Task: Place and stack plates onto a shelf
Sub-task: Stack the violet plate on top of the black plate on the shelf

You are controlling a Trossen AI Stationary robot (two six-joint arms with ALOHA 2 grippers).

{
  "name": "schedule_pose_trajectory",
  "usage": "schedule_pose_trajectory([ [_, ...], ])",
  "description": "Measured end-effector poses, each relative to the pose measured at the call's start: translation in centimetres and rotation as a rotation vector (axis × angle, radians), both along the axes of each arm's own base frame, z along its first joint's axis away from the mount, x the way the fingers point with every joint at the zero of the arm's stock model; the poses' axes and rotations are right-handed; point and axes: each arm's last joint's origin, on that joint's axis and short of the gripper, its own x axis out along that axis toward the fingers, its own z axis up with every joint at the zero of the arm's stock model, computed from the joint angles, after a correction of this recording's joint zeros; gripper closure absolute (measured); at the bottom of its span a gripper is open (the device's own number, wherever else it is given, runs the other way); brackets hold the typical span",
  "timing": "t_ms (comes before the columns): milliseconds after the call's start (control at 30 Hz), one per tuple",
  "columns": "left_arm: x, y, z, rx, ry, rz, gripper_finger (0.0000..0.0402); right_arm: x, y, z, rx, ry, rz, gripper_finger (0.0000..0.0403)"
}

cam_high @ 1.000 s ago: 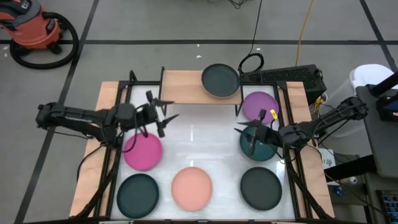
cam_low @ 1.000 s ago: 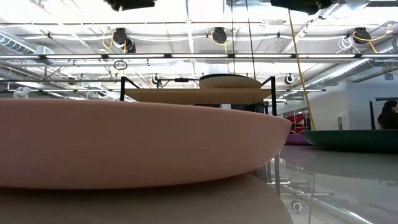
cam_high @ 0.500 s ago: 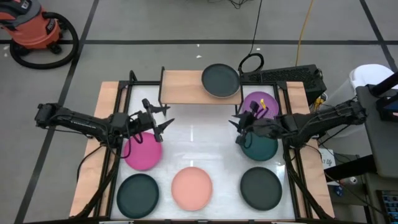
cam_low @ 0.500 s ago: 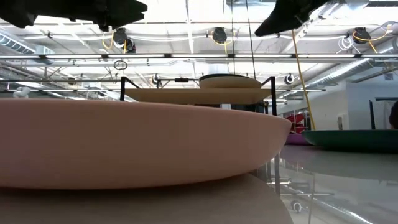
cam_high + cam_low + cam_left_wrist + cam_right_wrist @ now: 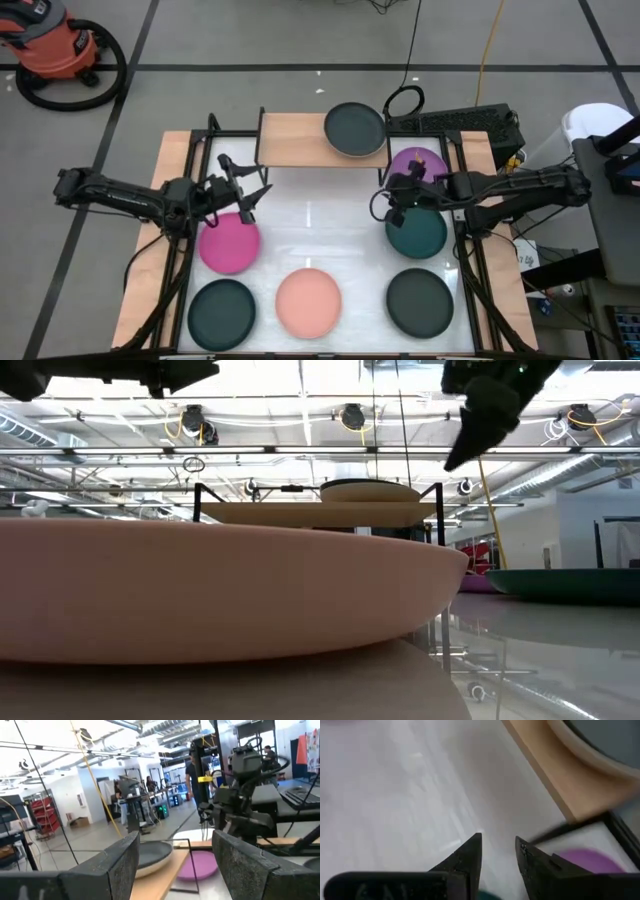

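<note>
Right jaws (image 5: 497, 851) ajar | left jaws (image 5: 175, 860) open, empty

Both arms are slim, dark, jointed; the right arm (image 5: 500, 190) carries a yellow tag (near its wrist).

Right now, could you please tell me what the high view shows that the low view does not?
Only the high view shows the magenta plate, two dark plates at the front, and both arms whole, left gripper and right gripper above the table. Only the low view shows the ceiling and room behind. Both share the shelf with its dark plate, the salmon plate and the teal plate.
</note>
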Motion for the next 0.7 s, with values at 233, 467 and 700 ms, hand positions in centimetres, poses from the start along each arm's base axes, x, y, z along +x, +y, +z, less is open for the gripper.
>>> schedule_pose_trajectory([
  [233, -1.2, 0.5, -1.7, -0.013, -0.033, 0.017, 0.0149, -0.8, -1.8, -1.7, 0.09, 0.083, -0.116, 0.0302],
  [467, -1.7, 0.7, -2.2, -0.027, -0.061, 0.028, 0.0149, -2.1, -3.5, -5.4, 0.178, 0.191, -0.183, 0.0302],
  [700, -1.8, 0.7, -2.1, -0.034, -0.078, 0.026, 0.0149, -2.9, -5.3, -8.1, 0.165, 0.173, -0.243, 0.0303],
])
